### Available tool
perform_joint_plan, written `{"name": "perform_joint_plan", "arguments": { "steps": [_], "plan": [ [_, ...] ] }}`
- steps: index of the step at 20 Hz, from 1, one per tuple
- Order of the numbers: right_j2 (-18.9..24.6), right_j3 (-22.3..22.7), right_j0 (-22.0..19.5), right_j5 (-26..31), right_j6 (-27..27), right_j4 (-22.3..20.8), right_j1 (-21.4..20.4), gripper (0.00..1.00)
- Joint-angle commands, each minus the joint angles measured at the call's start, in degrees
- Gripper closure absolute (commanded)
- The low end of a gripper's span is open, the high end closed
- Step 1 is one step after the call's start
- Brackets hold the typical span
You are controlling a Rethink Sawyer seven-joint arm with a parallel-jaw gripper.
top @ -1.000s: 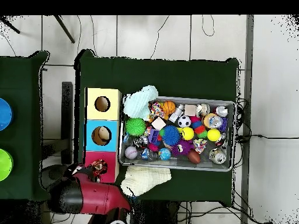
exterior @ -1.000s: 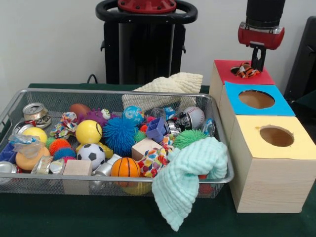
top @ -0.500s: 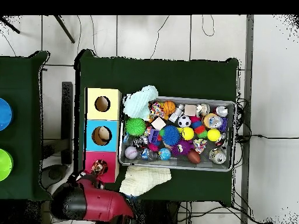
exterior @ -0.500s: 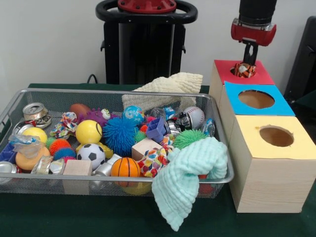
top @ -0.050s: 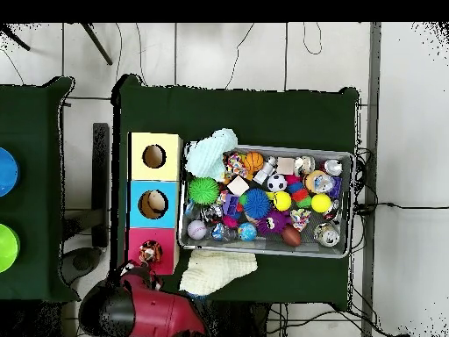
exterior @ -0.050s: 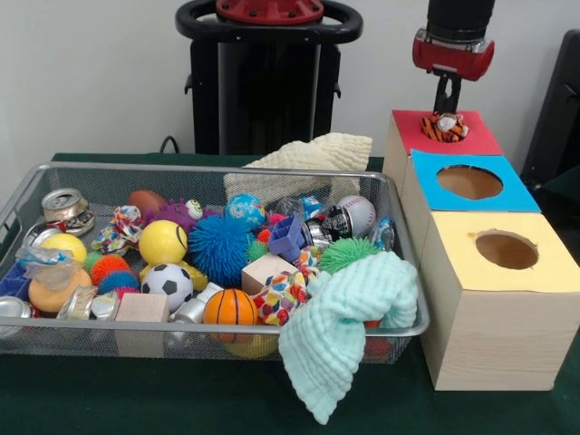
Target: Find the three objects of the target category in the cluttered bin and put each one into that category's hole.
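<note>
Gripper: the gripper (exterior @ -0.050s: 447, 93) hangs above the red box (exterior @ -0.050s: 478, 138), at about 1 o'clock in the front view. It holds a striped orange-and-black soft toy. Its fingers are closed on the toy.

Task item: the striped orange-and-black soft toy (exterior @ -0.050s: 444, 127) sits in the hole of the red box, at the gripper's fingertips and touching them. It stands partly proud of the opening, not fully dropped through. The overhead view shows the same toy (top @ -0.050s: 149, 253) in the red box's hole.

Sorting boxes: three boxes stand in a row beside the bin. The red box is farthest, the blue box (exterior @ -0.050s: 489, 203) in the middle, the yellow box (exterior @ -0.050s: 535, 272) nearest. The yellow hole looks empty. The overhead view shows a pale shape inside the blue hole; its nature cannot be told.

Bin: the wire bin (exterior @ -0.050s: 208, 170) occupies 8 to 9 o'clock in the front view. It is full of balls, spiky toys, blocks, cans and cloths. A mint cloth (exterior @ -0.050s: 349, 317) drapes over its rim at about 5 o'clock.

Progress (judgement): one item is still being put into the red hole. How many of the three this makes cannot be told.

Remaining (judgement): any further soft toys must be found among the clutter and carried over. A purple toy (exterior @ -0.050s: 178, 213) in the bin is a possible candidate.
</note>
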Motion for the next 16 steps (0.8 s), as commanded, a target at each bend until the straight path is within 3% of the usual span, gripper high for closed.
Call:
{"name": "perform_joint_plan", "arguments": {
  "steps": [1, 12, 16],
  "plan": [
    [-3.9, 2.2, 2.1, -0.7, 10.6, -0.3, 2.2, 1.0],
    [-9.1, -5.3, 8.5, 3.9, 11.6, 2.3, 4.5, 1.0],
    [-12.9, -8.9, 11.1, 8.4, 12.1, 2.3, 4.0, 1.0]
  ]
}}
